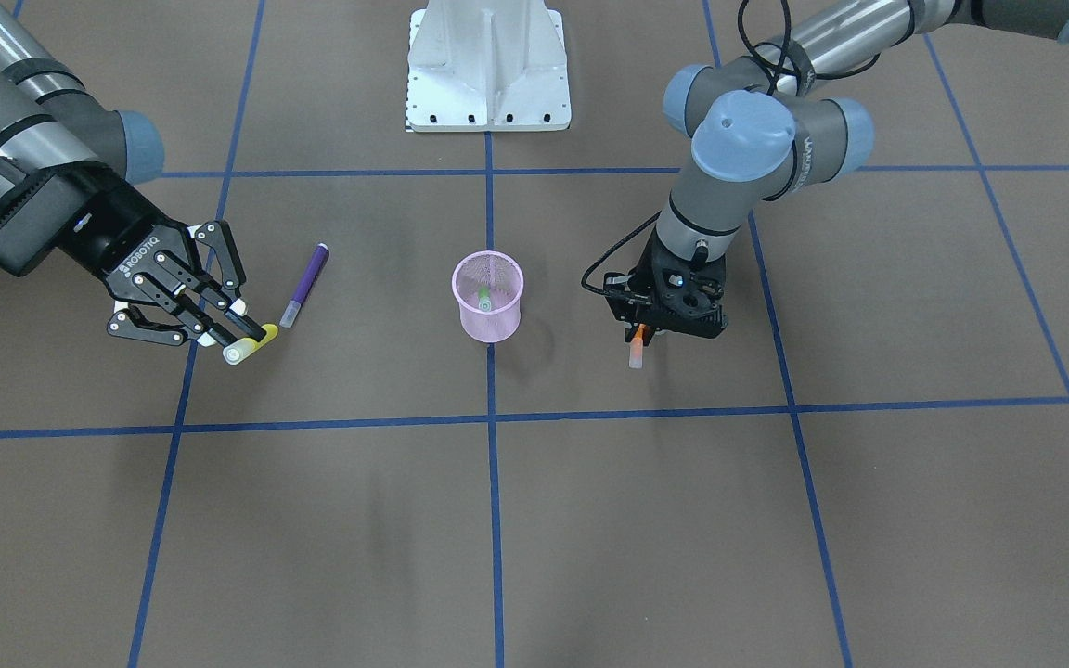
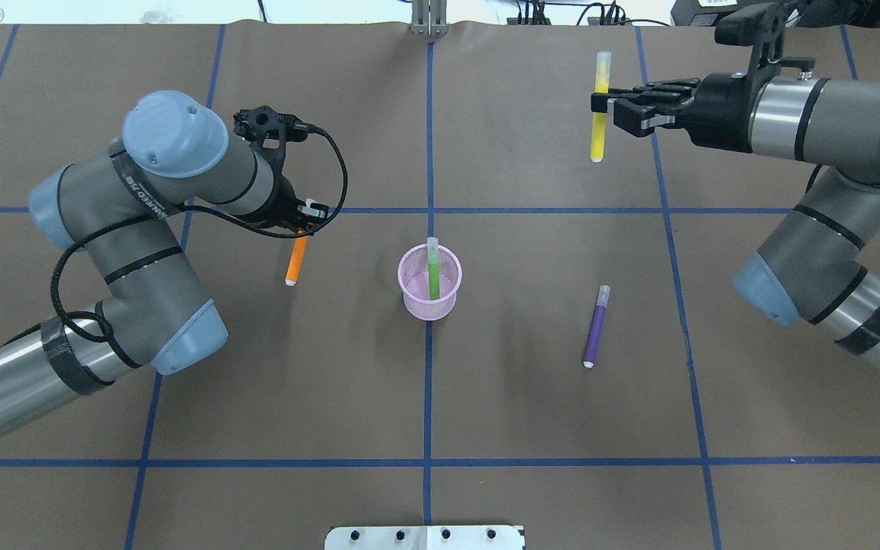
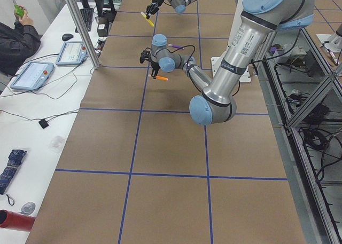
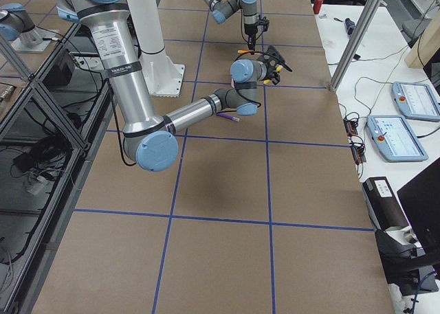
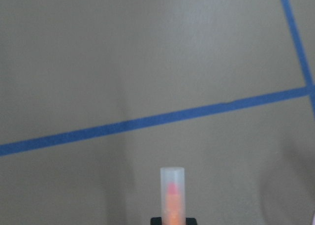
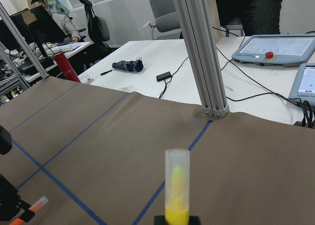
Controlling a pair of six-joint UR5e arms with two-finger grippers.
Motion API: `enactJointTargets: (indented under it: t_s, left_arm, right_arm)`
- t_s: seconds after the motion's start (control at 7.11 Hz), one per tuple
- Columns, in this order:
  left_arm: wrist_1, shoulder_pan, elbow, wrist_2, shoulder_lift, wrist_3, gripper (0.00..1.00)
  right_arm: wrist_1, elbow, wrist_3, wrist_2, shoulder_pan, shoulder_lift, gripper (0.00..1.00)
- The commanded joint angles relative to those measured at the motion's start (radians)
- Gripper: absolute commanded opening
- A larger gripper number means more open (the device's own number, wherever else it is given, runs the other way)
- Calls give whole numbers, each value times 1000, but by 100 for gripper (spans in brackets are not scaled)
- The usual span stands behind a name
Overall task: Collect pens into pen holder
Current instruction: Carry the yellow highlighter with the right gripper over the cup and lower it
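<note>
Nearest the robot's base, on the brown table [image 2: 486,412], the purple pen [image 2: 595,326] lies flat on the right arm's side, touched by nothing. A little farther out, at the centre on a blue tape line [image 2: 428,382], stands the pink pen holder [image 2: 417,305] with the green pen [image 2: 434,271] upright inside (its pale cap pokes above the rim). Just beyond, to the left, the left gripper [image 2: 302,228] points downward, fingers closed partway along the orange pen [image 2: 296,261], which hangs roughly level. Farthest off, the right gripper [image 2: 604,105] pinches the yellow pen [image 2: 598,141] crosswise partway along its barrel, above the table and well apart from the holder.
</note>
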Motion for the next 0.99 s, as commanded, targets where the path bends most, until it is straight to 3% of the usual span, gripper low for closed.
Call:
enactJointTargets:
  t_s: [0.0, 0.14, 0.42, 0.84]
  left_arm:
    - [-1, -47, -33, 2, -1, 72, 0]
    - [-1, -50, -31, 3, -1, 72, 0]
    - [-6, -58, -30, 2, -1, 74, 0]
    - [-8, -58, -30, 2, 4, 74, 0]
  right_arm:
    - [-4, 40, 1, -131, -146, 49, 0]
    - [-13, 40, 0, -218, -241, 95, 0]
    - [-20, 29, -45, -486, -441, 126, 0]
    - [-18, -42, -128, -528, -478, 150, 0]
